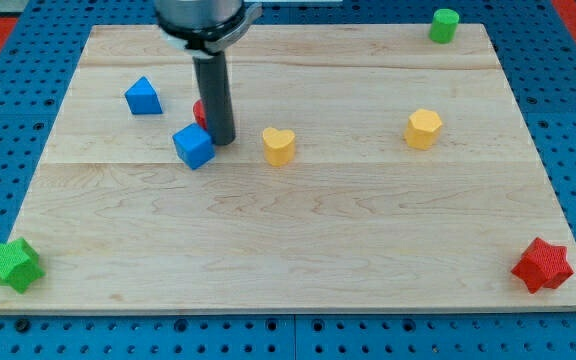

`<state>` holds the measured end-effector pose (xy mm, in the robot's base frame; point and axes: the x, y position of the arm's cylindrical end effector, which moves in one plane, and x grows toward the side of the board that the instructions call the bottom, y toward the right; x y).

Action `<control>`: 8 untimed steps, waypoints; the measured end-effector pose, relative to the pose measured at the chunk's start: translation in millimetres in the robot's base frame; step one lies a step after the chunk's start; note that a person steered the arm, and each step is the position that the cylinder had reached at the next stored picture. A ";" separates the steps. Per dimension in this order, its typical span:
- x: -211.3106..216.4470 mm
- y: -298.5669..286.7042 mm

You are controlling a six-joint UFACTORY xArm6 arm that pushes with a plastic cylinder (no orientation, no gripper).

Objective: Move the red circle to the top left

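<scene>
The red circle [199, 111] is mostly hidden behind my rod; only a red sliver shows at the rod's left edge, left of the board's centre. My tip [220, 140] rests on the board just in front of and to the right of it, close beside the blue cube [194, 146]. A blue house-shaped block [143, 96] sits further toward the view's upper left.
A yellow heart [279, 146] lies right of my tip, a yellow hexagon [423, 129] further right. A green cylinder [444, 25] is at the top right corner, a green star [12, 265] at bottom left, a red star [542, 265] at bottom right of the wooden board [368, 250].
</scene>
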<state>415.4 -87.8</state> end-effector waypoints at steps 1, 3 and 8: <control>-3.0 -23.5; -68.4 -21.6; -125.4 -27.1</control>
<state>289.9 -114.9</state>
